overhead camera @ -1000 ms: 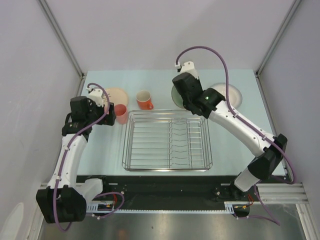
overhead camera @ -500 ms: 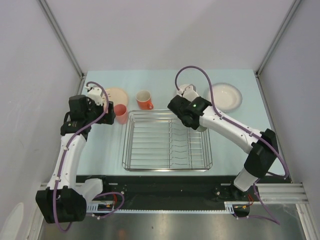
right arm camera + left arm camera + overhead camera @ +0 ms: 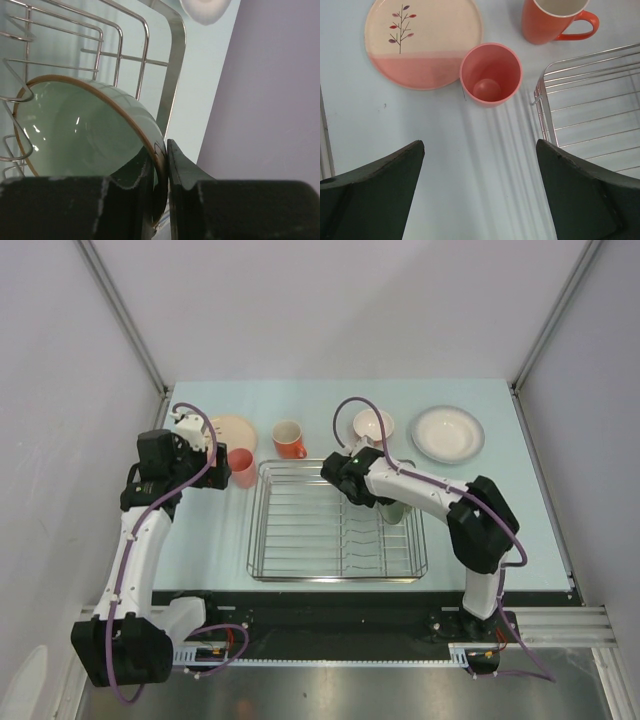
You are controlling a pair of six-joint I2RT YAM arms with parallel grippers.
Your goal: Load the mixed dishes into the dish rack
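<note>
The right gripper [image 3: 162, 150], clamped on the rim of a pale green bowl [image 3: 75, 130], holds it on edge inside the dish rack [image 3: 172, 75], whose side wall stands just beyond the fingers. Placing this bowl appears to be the step in hand. The next move calls for settling it between the wires, then letting go and lifting clear. The left gripper [image 3: 480, 150] hovers wide apart and empty, with a pink cup [image 3: 491, 74] just ahead of it.
</note>
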